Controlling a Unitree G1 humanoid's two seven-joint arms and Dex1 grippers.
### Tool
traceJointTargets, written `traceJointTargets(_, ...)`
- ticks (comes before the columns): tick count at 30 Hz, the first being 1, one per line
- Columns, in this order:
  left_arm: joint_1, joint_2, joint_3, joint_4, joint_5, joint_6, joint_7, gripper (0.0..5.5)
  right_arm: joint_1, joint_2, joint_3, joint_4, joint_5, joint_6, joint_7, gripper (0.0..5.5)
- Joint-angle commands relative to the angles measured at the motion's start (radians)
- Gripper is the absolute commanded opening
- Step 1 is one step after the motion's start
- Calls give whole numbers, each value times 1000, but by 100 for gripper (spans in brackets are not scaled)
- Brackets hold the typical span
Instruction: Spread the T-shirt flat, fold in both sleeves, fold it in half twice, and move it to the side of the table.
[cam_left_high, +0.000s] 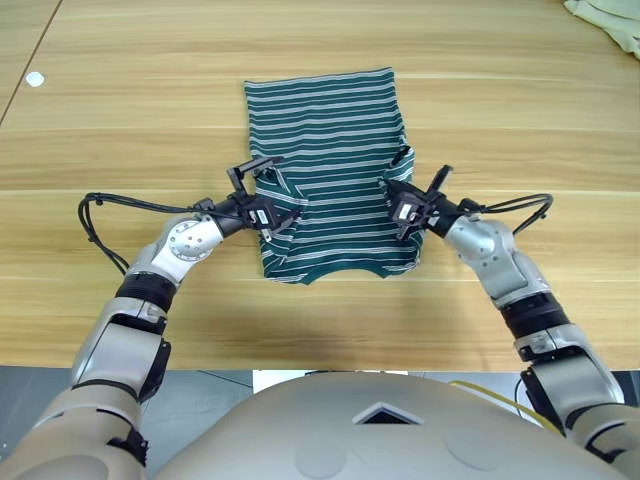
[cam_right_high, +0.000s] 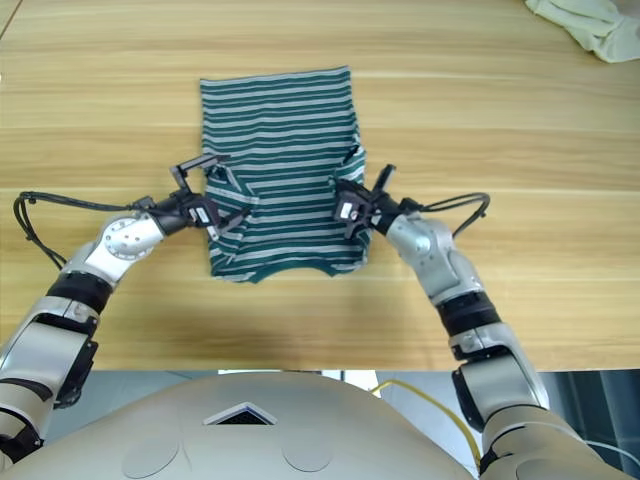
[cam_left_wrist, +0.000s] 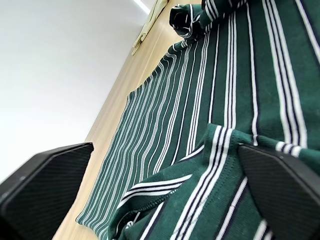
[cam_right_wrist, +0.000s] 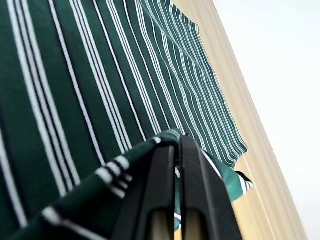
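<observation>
The T-shirt lies flat on the table, between the 2 grippers. The right gripper pinches the right sleeve raised, probably to fold it inward. The left gripper, fingers spread, straddles the left sleeve.

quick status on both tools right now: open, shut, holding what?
Left tool: open, T-shirt fabric between its fingers, not clamped.
Right tool: shut on the T-shirt.

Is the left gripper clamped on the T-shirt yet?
No, the left gripper is open in the left wrist view: its fingers stand wide apart with the T-shirt between them.
</observation>
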Motion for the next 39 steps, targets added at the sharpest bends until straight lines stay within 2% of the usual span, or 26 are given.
traceJointTargets(1, 18, 5, -16, 6, 22, 18, -13, 540, -26, 32, 17, 10, -12, 25, -7, 1)
traceJointTargets(16, 9, -7, -21, 12, 24, 22, -13, 540, -57, 54, 49, 105, -33, 19, -24, 1)
traceJointTargets(21, 7, -8, -20, 14, 24, 21, -11, 540, -58, 62, 41, 106, 3, -9, -9, 83)
traceJointTargets(27, 10, -10, -19, 9, 18, 17, -14, 540, -13, 75, 9, -36, 186, -128, 60, 188)
traceJointTargets(33, 11, -13, -12, -3, -7, 9, -28, 540, -10, 86, -29, -99, 309, -137, 102, 282)
traceJointTargets(39, 47, 19, 37, -98, -196, -33, -139, 540, -10, -65, -203, -124, 345, -133, 105, 380)
